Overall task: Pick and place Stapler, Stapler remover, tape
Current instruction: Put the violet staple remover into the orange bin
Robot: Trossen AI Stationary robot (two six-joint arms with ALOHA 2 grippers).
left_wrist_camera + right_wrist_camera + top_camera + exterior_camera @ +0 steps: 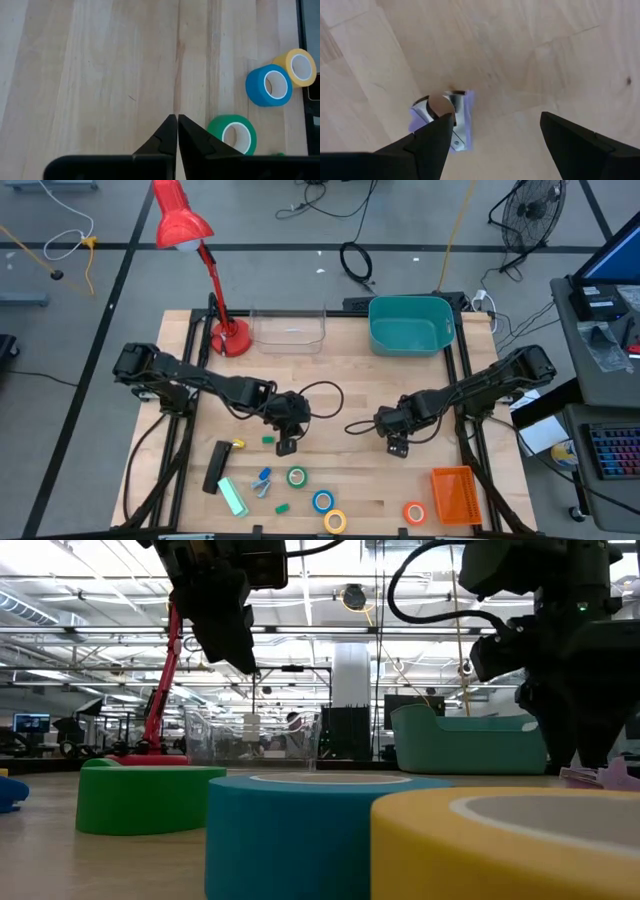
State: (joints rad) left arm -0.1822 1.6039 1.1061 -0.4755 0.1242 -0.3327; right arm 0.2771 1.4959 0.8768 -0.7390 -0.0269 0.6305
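Just beside right gripper (495,145), fingers spread wide and empty: lilac stapler remover (451,120) flat on wood. Probably light, stiff, slippery metal; best pinched across its narrow sides.

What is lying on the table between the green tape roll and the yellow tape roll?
The blue tape roll lies between the green tape roll and the yellow tape roll; the high view shows it.
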